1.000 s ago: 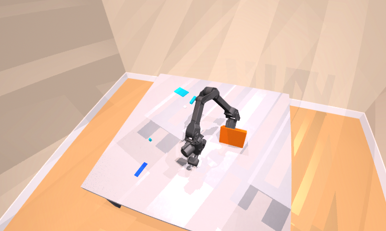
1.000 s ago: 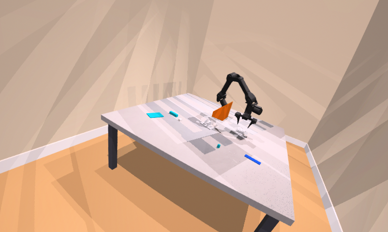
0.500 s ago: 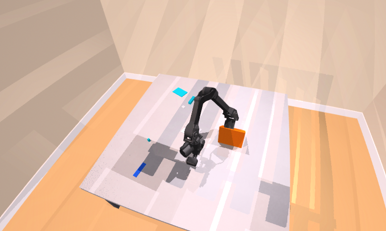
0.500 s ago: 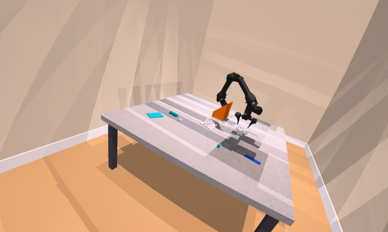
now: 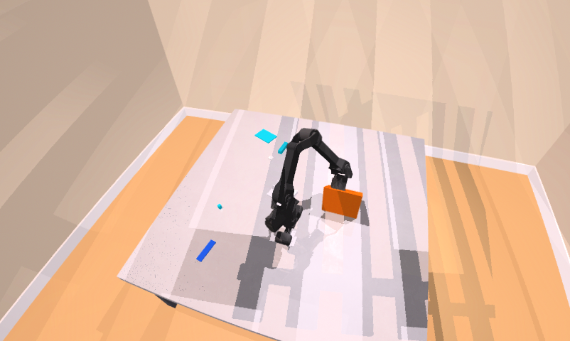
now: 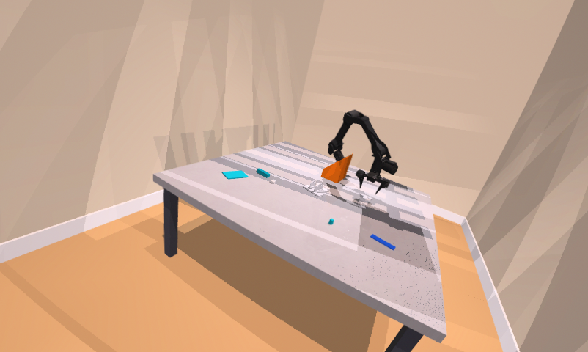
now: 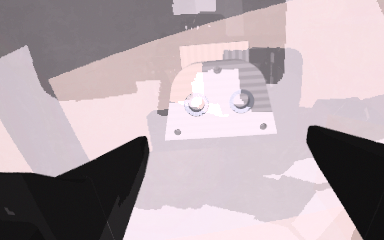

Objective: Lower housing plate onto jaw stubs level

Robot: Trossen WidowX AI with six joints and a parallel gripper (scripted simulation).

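At the upper centre of the wrist view, the plate (image 7: 219,120) lies on the table (image 5: 153,253) (image 6: 266,226). Below it in frame, the end effector (image 6: 369,191) (image 7: 227,139) stands wide open, holding nothing; whether the plate is level, I cannot tell.

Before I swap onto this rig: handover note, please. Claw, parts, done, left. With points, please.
Claw (image 6: 370,191) (image 7: 227,139): open, nothing between the fingers, held above the table (image 5: 153,253) (image 6: 245,209).
Parts: white plate (image 7: 219,122) with two round openings and three small holes, ahead of the fingertips in the wrist view. Looks like the housing plate; can't confirm.
Done: claw is free of any part. Can't tell whether the plate is seated on the jaw stubs; no stubs identifiable.
Left: check that it sits level and closed; if so, probably just back away. If not, grip and lower it.
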